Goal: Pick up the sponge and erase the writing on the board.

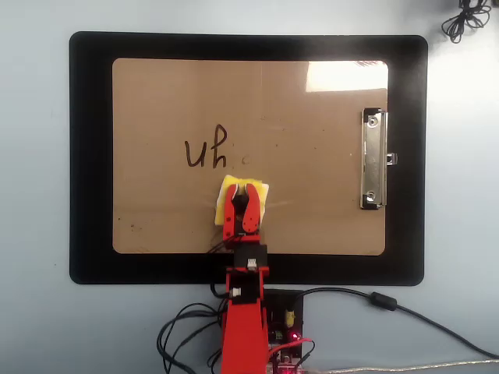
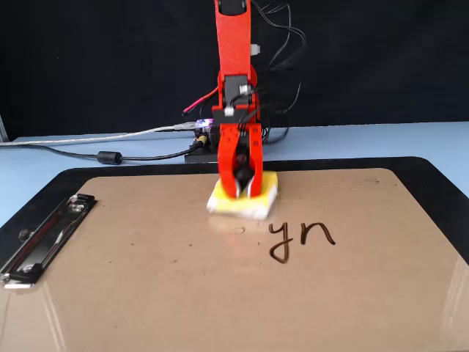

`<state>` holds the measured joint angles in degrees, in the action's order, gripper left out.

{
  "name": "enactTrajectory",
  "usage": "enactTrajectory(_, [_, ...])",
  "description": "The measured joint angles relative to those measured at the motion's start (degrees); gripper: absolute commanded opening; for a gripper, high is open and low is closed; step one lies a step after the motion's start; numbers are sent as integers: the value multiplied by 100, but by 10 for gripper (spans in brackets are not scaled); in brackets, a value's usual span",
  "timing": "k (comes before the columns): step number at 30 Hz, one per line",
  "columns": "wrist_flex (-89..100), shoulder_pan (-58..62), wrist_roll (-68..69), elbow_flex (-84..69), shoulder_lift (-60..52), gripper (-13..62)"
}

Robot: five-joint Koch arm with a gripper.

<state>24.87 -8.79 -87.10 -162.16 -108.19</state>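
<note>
The sponge is a small square of yellow foam with a paler underside, lying flat on the board toward the 6 o'clock edge as the overhead view shows it, a little below and to the right of the writing; in the fixed view it sits near the board's far edge, just up and left of the letters. Its black knob is mostly hidden between the red jaws, and only a dark patch shows there. The pincer comes in from 6 o'clock in the overhead view and is clenched on the sponge, one jaw on each side of the knob, pressing the block down on the board; in the fixed view it points steeply downward. What shows of the writing is two dark brown letters in thin marker strokes, reading "yn" in the fixed view and upside down from overhead, apart from the sponge with bare board between. The board is tan-brown with rounded corners, glossy enough to catch a bright glare near its 1 o'clock corner, and its silver clip lies at the 3 o'clock side in the overhead view. Around the board is a larger black mat, resting on a pale blue tabletop.
</note>
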Motion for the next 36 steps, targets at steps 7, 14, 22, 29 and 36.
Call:
enactTrajectory(7, [-18,-316,-202,1890,1687,-81])
enactTrajectory(14, [62,-264,-211,4069,3911,-80])
enactTrajectory(22, [35,-193,-220,290,422,-81])
enactTrajectory(29, [-132,-193,-220,2496,2232,-81])
enactTrajectory(36, [-26,-220,-325,4922,4474,-81])
